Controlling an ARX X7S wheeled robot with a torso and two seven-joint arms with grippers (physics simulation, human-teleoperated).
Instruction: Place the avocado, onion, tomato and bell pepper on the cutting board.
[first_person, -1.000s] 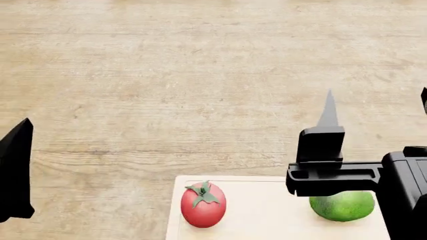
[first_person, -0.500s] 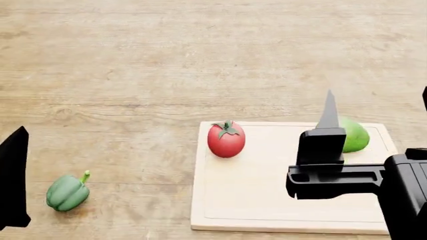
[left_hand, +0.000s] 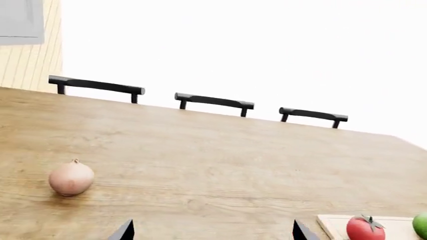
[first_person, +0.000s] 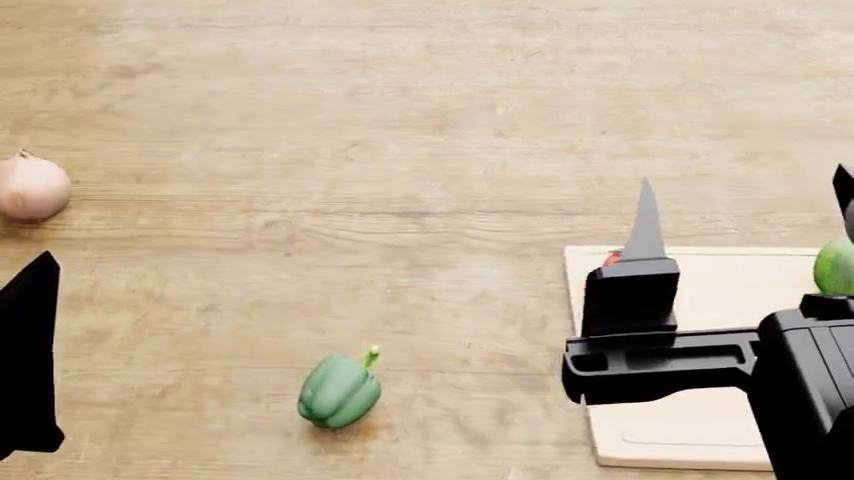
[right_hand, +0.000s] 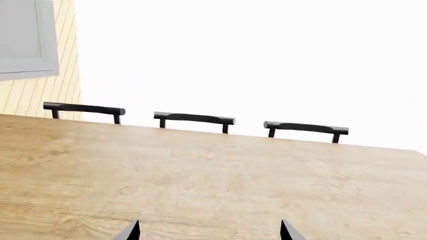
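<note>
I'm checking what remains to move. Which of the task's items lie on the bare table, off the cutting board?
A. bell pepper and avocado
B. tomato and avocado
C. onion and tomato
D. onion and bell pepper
D: the onion and bell pepper lie on bare wood, left of the cutting board.

wooden table, three chair backs

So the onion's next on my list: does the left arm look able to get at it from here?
Probably yes: the onion lies alone on bare table on the left arm's side, with nothing between it and the left end effector.
</note>
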